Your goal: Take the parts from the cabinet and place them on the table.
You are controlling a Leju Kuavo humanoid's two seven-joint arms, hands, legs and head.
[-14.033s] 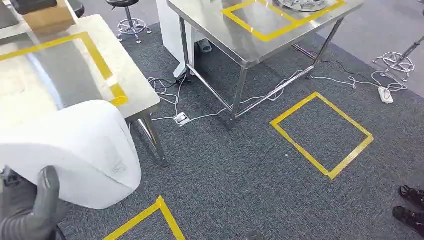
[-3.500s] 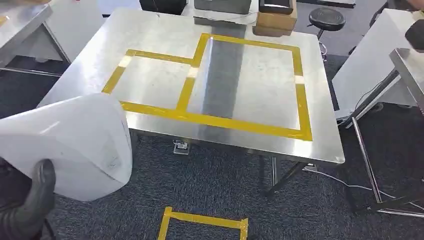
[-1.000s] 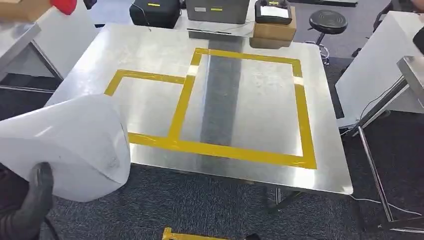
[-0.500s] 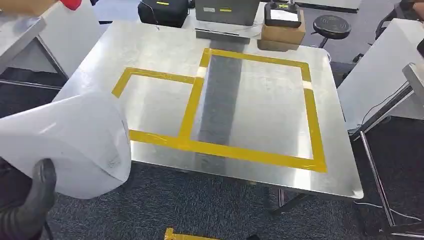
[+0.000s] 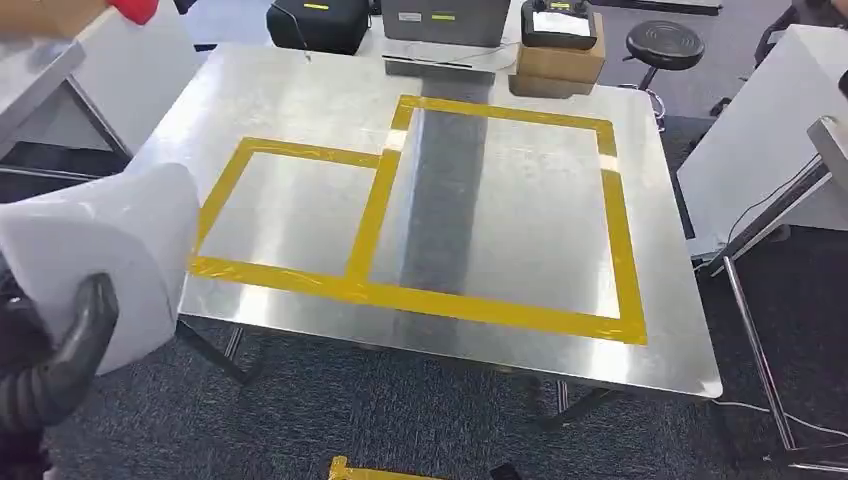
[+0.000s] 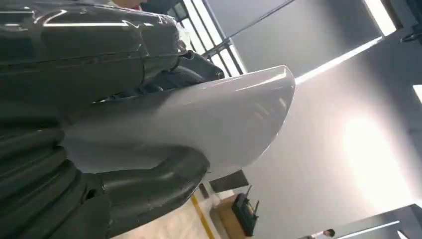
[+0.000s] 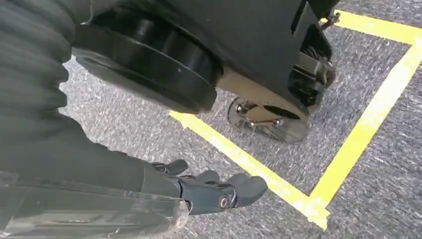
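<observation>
A grey carpeted floor (image 5: 420, 420) marked with yellow tape surrounds a steel table (image 5: 300, 90), whose top carries two adjoining rectangles of yellow tape (image 5: 372, 205), a smaller one toward its left edge and a larger one toward its right. Just beyond the table's far edge stand a black case (image 5: 318, 24) with a yellow label, a grey box (image 5: 445, 22) with small yellow labels, and a cardboard box (image 5: 558, 62) bearing a black device with a pale screen (image 5: 558, 22); none of the writing on them can be read. A black round stool (image 5: 664, 46) stands past the far right corner, and a white cabinet side (image 5: 770, 130) rises to the right.

The white part (image 5: 100, 250), a broad curved shell with a glossy face, is off the table, hanging just outside its near left corner and overlapping that edge in the head view. The left hand (image 5: 60, 360) grips it, the thumb pressed across its near face; in the left wrist view the dark thumb (image 6: 154, 186) clamps the shell (image 6: 209, 119) from one side and the fingers from the other.

The right hand (image 7: 219, 191) hangs low over the carpet near a taped corner (image 7: 313, 206), its fingers loosely curled together and holding nothing.
</observation>
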